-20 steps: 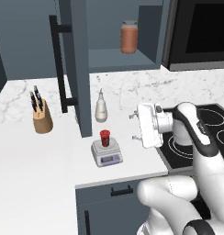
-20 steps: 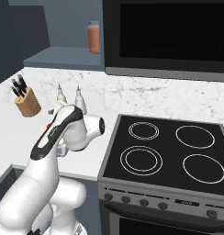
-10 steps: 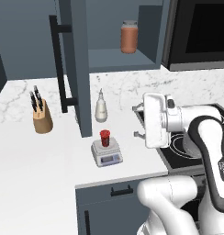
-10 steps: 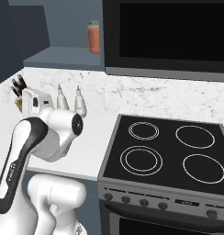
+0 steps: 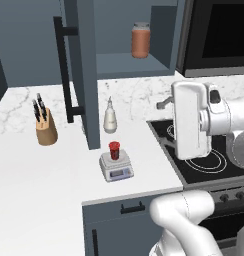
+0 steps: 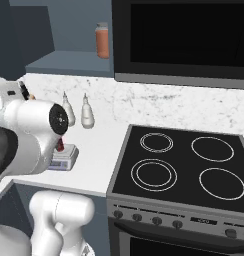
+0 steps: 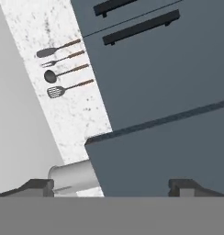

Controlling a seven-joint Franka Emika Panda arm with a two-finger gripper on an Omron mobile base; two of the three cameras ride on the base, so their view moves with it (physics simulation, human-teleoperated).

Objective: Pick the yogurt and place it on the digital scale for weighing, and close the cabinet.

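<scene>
- The yogurt (image 5: 113,149) is seen standing upright on the plate of the digital scale (image 5: 116,167), out on the white counter (image 5: 39,185) in front of the open door; from the right base view the same cup (image 6: 60,145) is half hidden behind the arm, still on the scale (image 6: 64,158).
- So 1 of the 2 jobs is judged done: the weighing placement looks complete.
- The gripper (image 7: 111,184) is spread wide with nothing between its 2 dark tips, and it is aimed at blue-grey cabinet fronts and a row of hanging utensils (image 7: 62,66) on the marble wall.
- What has just changed: over the last second the hand has been lifted clear of the scale and swung up and to the right, the wrist now drawn back towards the robot; the yogurt and scale have not been disturbed.
- That retreat is read as the start of the 2nd job.
- The cabinet (image 5: 84,70) is still open, its tall door edge-on with the black bar handle (image 5: 64,70) facing left, and an orange-brown jar (image 5: 140,40) left on the shelf.
- A wide reach to the left is likely to be needed, with the white bottle (image 5: 110,116) and knife block (image 5: 44,125) kept clear of.
</scene>
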